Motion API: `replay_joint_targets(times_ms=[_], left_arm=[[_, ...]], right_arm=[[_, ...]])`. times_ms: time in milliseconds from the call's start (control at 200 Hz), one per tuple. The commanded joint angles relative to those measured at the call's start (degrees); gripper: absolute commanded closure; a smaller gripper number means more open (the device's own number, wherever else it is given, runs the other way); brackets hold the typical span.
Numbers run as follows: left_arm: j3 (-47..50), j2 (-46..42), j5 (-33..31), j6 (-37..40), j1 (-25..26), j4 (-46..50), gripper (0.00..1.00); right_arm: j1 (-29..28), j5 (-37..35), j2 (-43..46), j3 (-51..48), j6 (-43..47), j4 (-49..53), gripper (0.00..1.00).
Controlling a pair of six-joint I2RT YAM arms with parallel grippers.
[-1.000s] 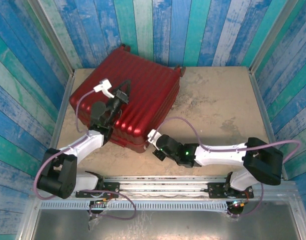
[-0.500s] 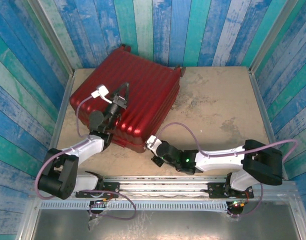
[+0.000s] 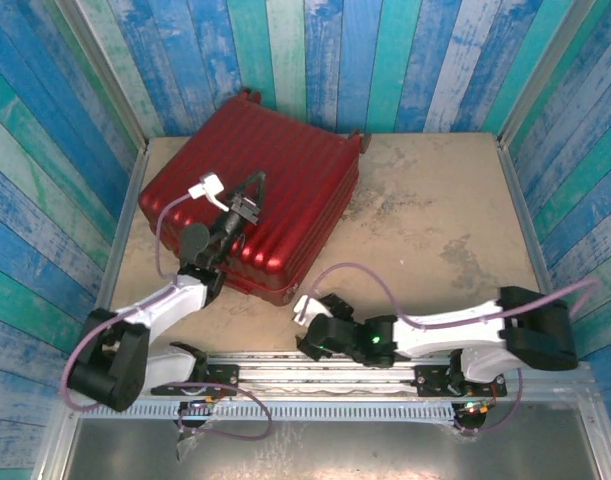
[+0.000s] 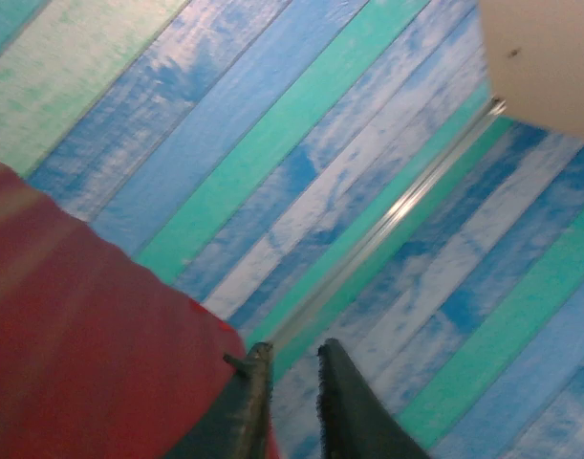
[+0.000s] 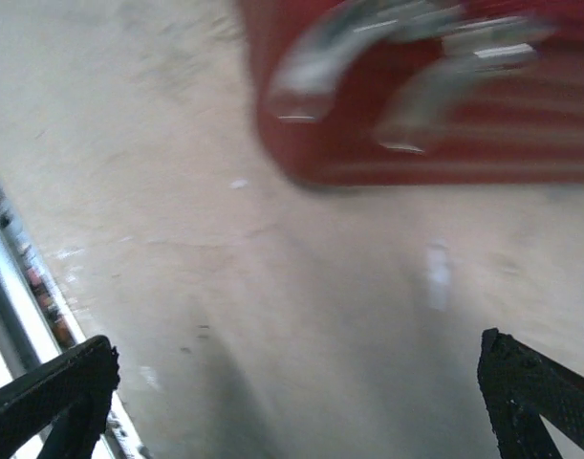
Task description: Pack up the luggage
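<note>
Top external view: the luggage (image 3: pixel 285 190), a dark-red ribbed hard-shell case, lies shut and flat at the far left corner of the table (image 3: pixel 435 220). Compared with a second ago, the right arm (image 3: pixel 425 325) has drawn back from the case's near corner and now lies low along the table's near edge, elbow folded and wrist pointing left. The left arm (image 3: pixel 170 295) stretches forward from its base over the lid. The left gripper (image 3: pixel 253 185) has drawn back a little toward the near edge and tilts upward, off the surface. Both hands have loosened in that second, and with the case closed this reads as letting go after a finished step (the packing itself looks nearly or wholly done). Left wrist view: the two dark fingers (image 4: pixel 349 411) stand slightly parted with nothing between them, aimed up at the blue and green plank wall (image 4: pixel 368 143), with the red shell at lower left. Right wrist view: the right gripper (image 5: pixel 296 344) is spread wide and empty above bare tabletop, facing the luggage's near side, where blurred silvery glints show, well apart from the fingertips.
</note>
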State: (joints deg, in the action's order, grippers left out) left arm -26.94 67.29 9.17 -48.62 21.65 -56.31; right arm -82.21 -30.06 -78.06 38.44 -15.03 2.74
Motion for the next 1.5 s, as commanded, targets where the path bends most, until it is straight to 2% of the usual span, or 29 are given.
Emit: replay_joint_targets(times_ms=[0,70,135,165,185,225,285,340,441,496,561,636,731,871,951,1092,1262,1322,1377,1427,1497], left_arm=[[3.5,-5.3,-10.5,7.3,-0.5,55.2,0.50],[-2.2,-12.5,-18.5,12.4,-0.6,62.4,0.32],[-7.8,-17.5,-28.7,17.1,-0.8,68.3,0.19],[-10.4,-18.9,-34.1,16.6,-1.2,71.5,0.15],[-11.8,-19.4,-35.1,16.6,-2.2,72.5,0.14],[-14.0,-19.5,-33.7,20.5,-5.9,72.0,0.15],[-20.2,-15.5,-32.9,21.5,-13.2,75.4,0.14],[-26.6,-9.2,-27.3,23.8,-21.1,77.3,0.13],[-39.3,3.9,-24.7,24.2,-34.0,83.3,0.11],[-43.5,10.5,-20.9,23.3,-40.9,83.3,0.11],[-46.0,16.9,-16.0,21.7,-47.2,82.7,0.12],[-49.1,24.3,-11.8,22.0,-50.8,84.6,0.21],[-48.7,29.9,-9.3,24.5,-50.9,85.5,0.30],[-42.5,33.4,-0.5,26.4,-50.8,83.9,0.44],[-40.6,32.9,3.1,27.5,-49.4,84.9,0.46],[-37.6,28.9,3.6,27.9,-41.0,86.3,0.50],[-29.0,23.7,7.7,21.9,-31.6,78.0,0.50],[-27.3,22.3,10.0,20.8,-30.5,74.2,0.47],[-26.6,21.0,9.3,20.9,-30.5,71.2,0.33],[-25.8,18.9,5.4,22.7,-30.5,68.5,0.24],[-21.0,14.4,-1.5,25.5,-30.5,60.5,0.20]], right_arm=[[1.6,-11.5,8.8,-0.6,-6.1,9.8,0.00],[5.9,-11.9,14.5,-1.3,-6.2,11.7,0.00],[12.3,-8.6,20.2,-3.1,-6.2,11.1,0.00],[15.2,-6.8,22.7,-4.1,-6.1,10.2,0.00],[17.2,-5.9,24.8,-5.0,-5.9,9.5,0.00],[20.3,-4.3,28.6,-6.8,-5.0,7.7,0.00],[23.5,-3.9,34.2,-10.1,-3.5,4.5,0.00],[25.7,-4.9,38.3,-13.0,-1.7,0.6,0.00],[30.1,-4.3,43.9,-14.1,0.7,1.4,0.00],[32.2,-3.7,45.6,-14.2,1.7,2.0,0.00],[34.7,-2.7,46.4,-15.0,3.2,1.1,0.00],[37.5,-1.0,45.8,-15.9,4.5,-0.8,0.00],[40.3,1.6,43.8,-16.5,4.0,-2.2,0.00],[42.2,6.7,40.4,-17.4,4.0,-4.5,0.00],[42.4,8.1,38.8,-17.5,5.1,-5.1,0.00],[43.1,8.0,36.5,-18.7,6.7,-8.8,0.00],[46.7,7.7,31.7,-17.2,11.6,-12.3,0.00],[49.0,6.6,29.3,-16.4,14.0,-12.9,0.00],[51.1,3.8,26.7,-15.7,15.8,-14.0,0.00],[53.2,2.6,24.5,-14.9,17.1,-14.8,0.00],[56.2,3.7,21.5,-14.4,20.0,-17.3,0.00]])
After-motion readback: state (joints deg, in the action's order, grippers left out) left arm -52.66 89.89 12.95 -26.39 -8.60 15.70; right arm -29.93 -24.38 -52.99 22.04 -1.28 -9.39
